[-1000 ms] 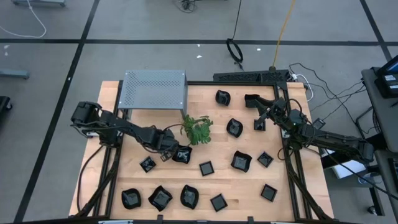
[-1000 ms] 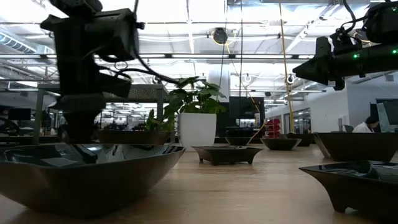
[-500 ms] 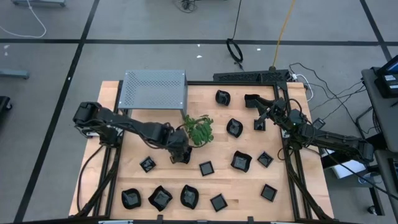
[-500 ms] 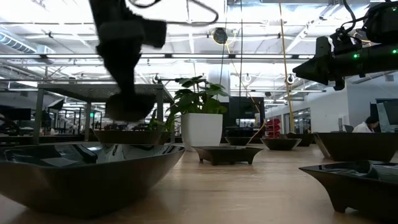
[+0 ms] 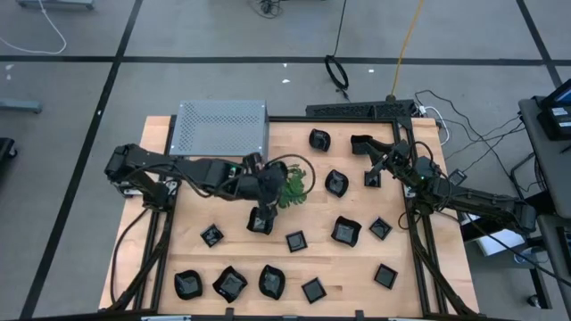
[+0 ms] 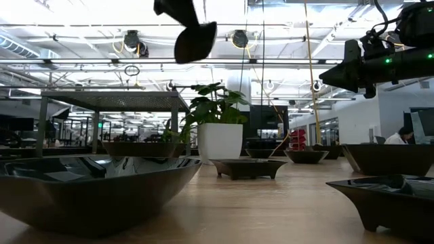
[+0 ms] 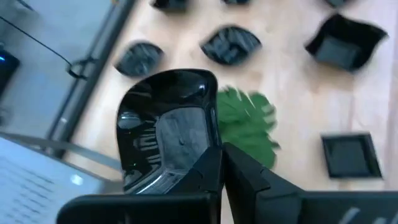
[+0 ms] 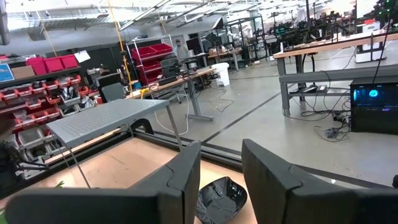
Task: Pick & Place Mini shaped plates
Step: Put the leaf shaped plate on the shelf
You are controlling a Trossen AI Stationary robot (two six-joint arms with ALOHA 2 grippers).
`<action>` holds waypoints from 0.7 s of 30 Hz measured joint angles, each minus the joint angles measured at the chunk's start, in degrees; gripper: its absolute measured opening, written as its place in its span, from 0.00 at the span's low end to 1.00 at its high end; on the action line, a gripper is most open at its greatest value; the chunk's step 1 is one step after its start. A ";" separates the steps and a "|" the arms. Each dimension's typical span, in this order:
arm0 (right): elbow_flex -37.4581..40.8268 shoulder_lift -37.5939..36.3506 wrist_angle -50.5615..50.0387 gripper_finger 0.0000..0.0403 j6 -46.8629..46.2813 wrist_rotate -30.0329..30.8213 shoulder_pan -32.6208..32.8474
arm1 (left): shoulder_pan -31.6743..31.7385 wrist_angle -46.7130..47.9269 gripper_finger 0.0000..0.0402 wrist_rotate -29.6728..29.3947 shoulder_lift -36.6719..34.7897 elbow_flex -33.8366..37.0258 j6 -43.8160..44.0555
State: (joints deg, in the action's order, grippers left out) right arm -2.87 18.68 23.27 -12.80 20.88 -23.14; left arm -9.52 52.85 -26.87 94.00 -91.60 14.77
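One camera looks straight down, one sits at tabletop level, both sharing the table [image 5: 357, 267].

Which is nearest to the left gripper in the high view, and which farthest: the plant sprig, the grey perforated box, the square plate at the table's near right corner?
1. Plant sprig, just right of the left gripper.
2. Grey perforated box, at the table's far left.
3. Square plate, at the near right corner.

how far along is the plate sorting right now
Done: nothing shows as clearly finished; about a dozen black plates lie scattered over the table. In hand: the left end effector is shut on one plate, lifted beside the plant. The right end effector waits open at the far right edge. Left: the plate and the rest.
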 joint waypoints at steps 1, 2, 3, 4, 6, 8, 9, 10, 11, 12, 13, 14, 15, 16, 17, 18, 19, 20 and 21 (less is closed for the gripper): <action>0.00 0.00 0.02 0.26 0.02 0.00 -0.01 | 0.33 -0.01 0.03 -0.97 0.00 -0.65 -0.78; 0.00 0.00 0.02 0.26 0.00 0.00 0.00 | 0.69 -0.03 0.03 -2.11 0.00 -1.09 -1.32; 0.00 0.00 0.00 0.26 0.00 0.00 -0.02 | 1.15 -0.01 0.02 -3.47 -0.02 -1.38 -1.47; 0.00 0.00 0.00 0.26 0.00 0.00 -0.02 | 1.71 0.04 0.01 -4.96 -0.02 -1.49 -1.38; 0.00 0.00 0.02 0.26 0.01 0.00 0.00 | 3.24 0.17 0.01 -7.25 -0.02 -1.52 -0.32; 0.00 0.00 0.01 0.26 0.00 0.00 0.00 | 5.00 0.34 0.03 -8.81 -0.02 -1.52 1.07; 0.00 0.00 0.02 0.26 0.02 0.00 0.00 | 5.96 0.59 0.03 -9.37 -0.02 -1.52 1.82; 0.00 0.00 0.00 0.26 0.00 0.00 0.00 | 6.94 1.00 0.03 -9.62 -0.02 -1.52 2.50; 0.00 0.00 0.00 0.26 0.01 0.00 0.00 | 8.02 1.49 0.02 -9.69 -0.02 -1.52 3.20; 0.00 0.00 0.02 0.26 0.00 0.00 -0.02 | 9.17 1.95 0.01 -9.73 -0.02 -1.52 4.08; 0.00 0.00 0.02 0.26 0.01 0.00 -0.01 | 10.34 2.76 0.01 -9.95 -0.02 -1.52 5.00; 0.00 0.00 0.02 0.26 0.01 0.00 -0.01 | 11.54 3.92 0.01 -10.40 -0.02 -1.52 5.85; 0.00 0.00 0.01 0.26 0.00 0.00 -0.02 | 12.72 5.30 0.02 -10.71 -0.02 -1.52 6.32; 0.00 0.00 0.02 0.26 0.01 0.00 0.00 | 13.87 6.65 0.02 -10.76 -0.02 -1.52 6.35; 0.00 0.00 0.01 0.26 0.01 0.00 0.00 | 15.11 8.06 0.03 -10.76 -0.02 -1.52 6.29; 0.00 0.00 0.01 0.26 0.01 0.00 -0.02 | 16.33 9.69 0.03 -10.76 -0.02 -1.52 6.33; 0.00 0.00 0.01 0.26 0.01 0.00 -0.01 | 17.52 11.49 0.03 -10.72 -0.02 -1.52 6.52; 0.00 0.00 0.02 0.26 0.00 0.00 -0.01 | 18.75 13.35 0.02 -10.55 -0.02 -1.52 6.83; 0.00 0.00 0.01 0.26 0.01 0.00 -0.01 | 19.99 15.30 0.01 -10.07 -0.04 -1.52 7.13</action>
State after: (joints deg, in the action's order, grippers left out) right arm -2.87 18.68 23.28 -12.79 20.88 -23.14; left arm 10.47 68.15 -36.94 93.95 -93.12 21.90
